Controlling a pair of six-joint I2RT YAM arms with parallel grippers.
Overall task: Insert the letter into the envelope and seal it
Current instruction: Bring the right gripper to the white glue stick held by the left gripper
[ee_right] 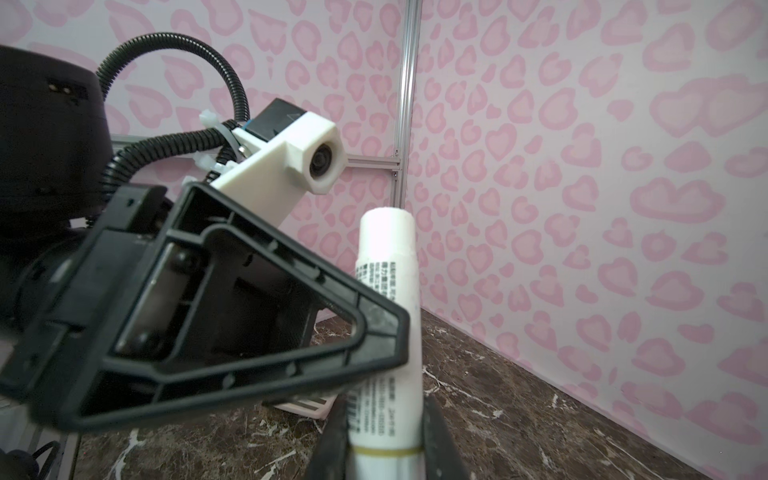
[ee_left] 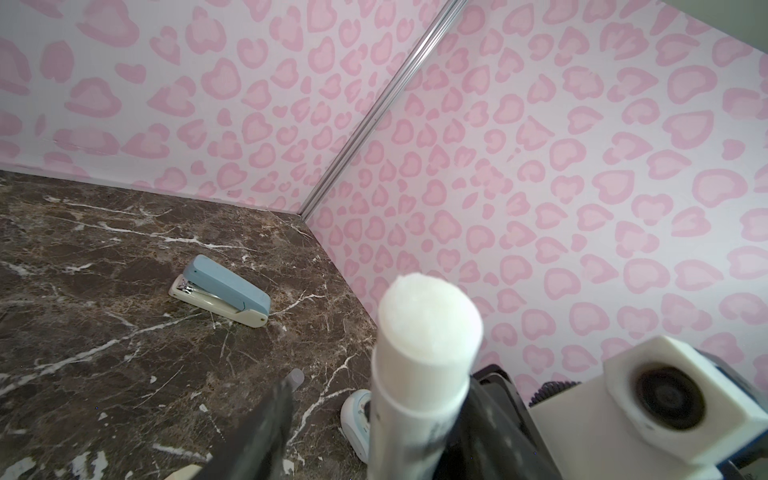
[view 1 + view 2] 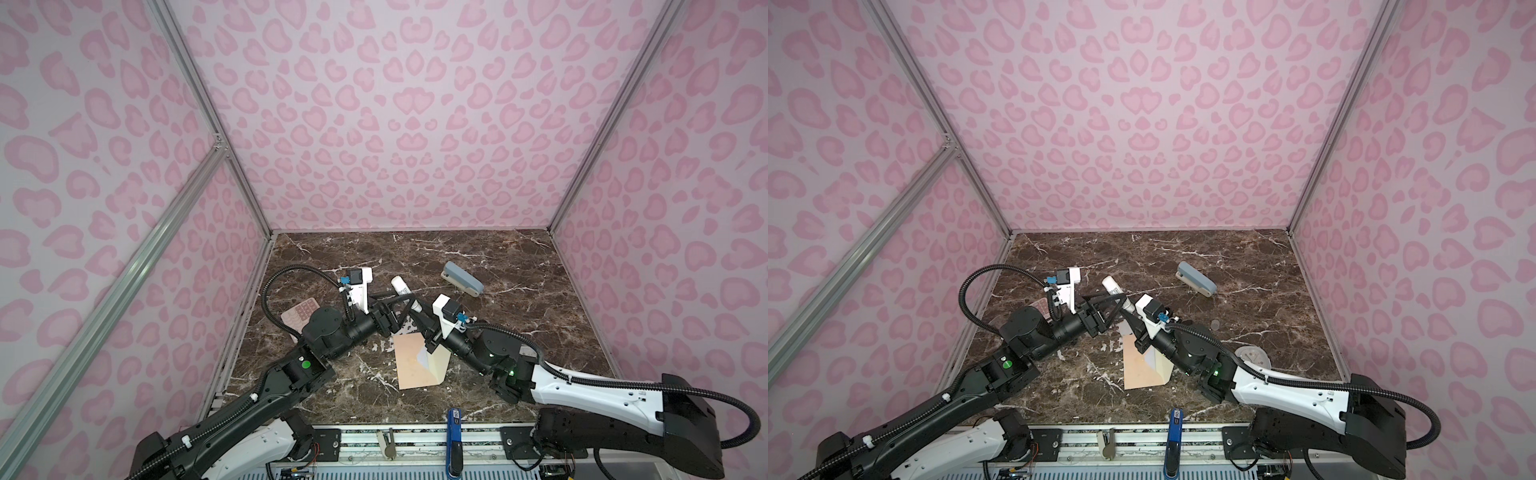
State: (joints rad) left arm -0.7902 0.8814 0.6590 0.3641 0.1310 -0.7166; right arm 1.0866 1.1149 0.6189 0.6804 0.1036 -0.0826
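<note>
My right end effector is closed on the lower end of the glue stick, a finger pressed to each side. It holds the stick off the surface, tilted, with the bare white tip up. My left end effector stands open around the upper part of the same stick. In the left wrist view there is a clear gap between one finger and the tube. The other finger lies close against it; whether it touches I cannot tell.

In both top views the envelope lies flat on the surface near the front middle, just in front of the two end effectors. Its peach side is up and its cream flap is open on my right arm's side. Of the letter I see only a small white corner at the envelope's mouth, between peach and cream, just beside my right wrist.

The stapler lies well apart, further back on the right. The calculator is half hidden by my left arm.
</note>
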